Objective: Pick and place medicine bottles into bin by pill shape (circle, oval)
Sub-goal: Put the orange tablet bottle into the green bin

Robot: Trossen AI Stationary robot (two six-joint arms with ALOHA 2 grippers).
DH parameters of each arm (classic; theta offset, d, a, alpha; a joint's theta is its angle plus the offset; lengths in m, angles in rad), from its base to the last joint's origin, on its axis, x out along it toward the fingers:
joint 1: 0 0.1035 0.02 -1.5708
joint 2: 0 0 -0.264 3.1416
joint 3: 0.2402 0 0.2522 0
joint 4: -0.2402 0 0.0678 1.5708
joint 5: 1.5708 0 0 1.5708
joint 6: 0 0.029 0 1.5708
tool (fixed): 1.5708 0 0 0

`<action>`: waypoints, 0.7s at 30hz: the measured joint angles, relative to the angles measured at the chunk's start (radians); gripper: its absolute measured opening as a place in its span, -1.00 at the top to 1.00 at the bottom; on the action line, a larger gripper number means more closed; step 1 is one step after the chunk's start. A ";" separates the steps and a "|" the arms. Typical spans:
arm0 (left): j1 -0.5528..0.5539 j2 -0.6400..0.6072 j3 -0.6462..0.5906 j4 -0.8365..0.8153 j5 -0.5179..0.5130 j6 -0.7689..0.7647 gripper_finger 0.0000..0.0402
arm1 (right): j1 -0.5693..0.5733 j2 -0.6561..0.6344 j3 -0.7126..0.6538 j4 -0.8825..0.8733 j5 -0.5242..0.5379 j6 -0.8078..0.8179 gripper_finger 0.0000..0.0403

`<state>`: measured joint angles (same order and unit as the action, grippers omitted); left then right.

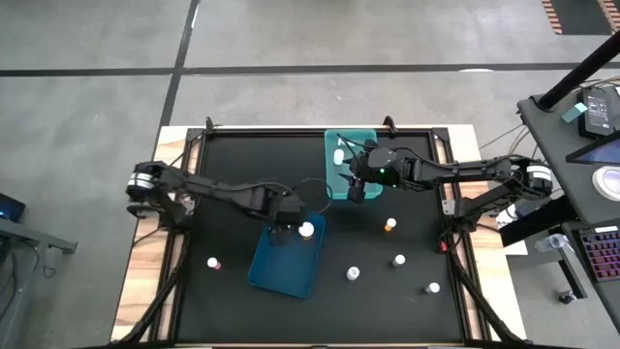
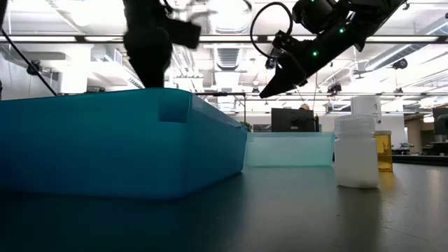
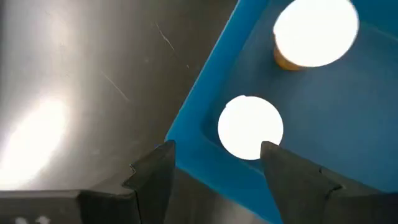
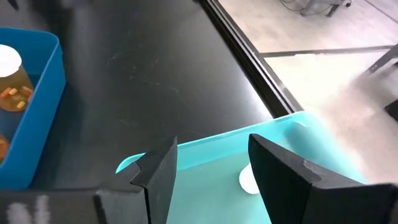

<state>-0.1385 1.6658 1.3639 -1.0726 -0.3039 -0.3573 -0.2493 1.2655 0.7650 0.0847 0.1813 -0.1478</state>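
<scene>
My left gripper [image 1: 284, 225] hangs open over the far edge of the blue bin [image 1: 286, 260]. In the left wrist view its fingers [image 3: 217, 149] straddle the bin's wall [image 3: 199, 112]. Two white-capped bottles stand inside, one [image 3: 250, 127] by a fingertip and one amber-bodied [image 3: 316, 31] farther in. My right gripper [image 1: 356, 190] is open and empty above the near edge of the teal bin [image 1: 349, 160], where a white bottle [image 4: 249, 180] lies. Several more bottles stand on the black table, among them an amber one [image 1: 389, 225] and white ones [image 1: 354, 274], [image 1: 398, 260]. My left gripper is open, pointing down from above. One fingertip [image 3: 277, 155] stands at the rim of the nearer bottle's white cap [image 3: 258, 143] inside the blue bin. I cannot tell whether it touches the cap. The bottle stands upright on the bin's floor.
Further bottles stand at the near left [image 1: 213, 263] and near right [image 1: 433, 287]. In the low view a white bottle [image 2: 357, 150] and an amber one [image 2: 383, 150] stand to the right of the blue bin [image 2: 119, 143]. A desk with equipment [image 1: 591, 116] stands beyond the table's right edge.
</scene>
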 joint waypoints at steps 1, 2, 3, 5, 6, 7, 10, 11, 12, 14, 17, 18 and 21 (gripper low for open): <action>-0.017 -0.022 -0.011 0.008 -0.026 0.007 -0.09 | 0.000 0.000 0.000 -0.003 0.000 0.010 0.06; -0.032 -0.044 -0.024 0.033 -0.048 0.018 -0.09 | 0.000 0.000 0.000 -0.008 0.000 0.025 0.06; -0.049 -0.074 -0.044 0.079 -0.064 0.031 -0.09 | 0.001 0.000 0.000 -0.013 -0.001 0.039 0.06; -0.081 -0.129 -0.093 0.182 -0.081 0.079 -0.09 | 0.006 0.000 0.000 -0.026 -0.005 0.084 0.06; -0.097 -0.162 -0.125 0.255 -0.082 0.113 -0.09 | 0.009 0.000 0.000 -0.036 -0.006 0.104 0.06; -0.112 -0.190 -0.161 0.332 -0.082 0.150 -0.09 | 0.013 -0.001 0.000 -0.046 -0.007 0.126 0.06; -0.141 -0.274 -0.268 0.552 -0.081 0.268 -0.09 | 0.030 -0.007 -0.001 -0.076 -0.043 0.178 0.06; -0.145 -0.302 -0.301 0.619 -0.080 0.303 -0.09 | 0.037 -0.010 0.003 -0.097 -0.065 0.195 0.06; -0.147 -0.330 -0.332 0.672 -0.081 0.335 -0.09 | 0.043 -0.012 0.011 -0.114 -0.091 0.217 0.06; -0.147 -0.382 -0.385 0.756 -0.081 0.379 -0.09 | 0.058 -0.022 0.034 -0.154 -0.146 0.263 0.06; -0.144 -0.455 -0.449 0.829 -0.087 0.419 -0.09 | 0.088 -0.036 0.085 -0.252 -0.202 0.329 0.06; -0.143 -0.477 -0.465 0.838 -0.097 0.433 -0.09 | 0.099 -0.038 0.106 -0.293 -0.214 0.351 0.06; -0.142 -0.537 -0.506 0.856 -0.135 0.484 -0.09 | 0.138 -0.042 0.176 -0.452 -0.220 0.417 0.06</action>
<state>-0.2810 1.1291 0.8583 -0.2165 -0.4391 0.1264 -0.1112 1.2236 0.9410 -0.3673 -0.0383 0.2697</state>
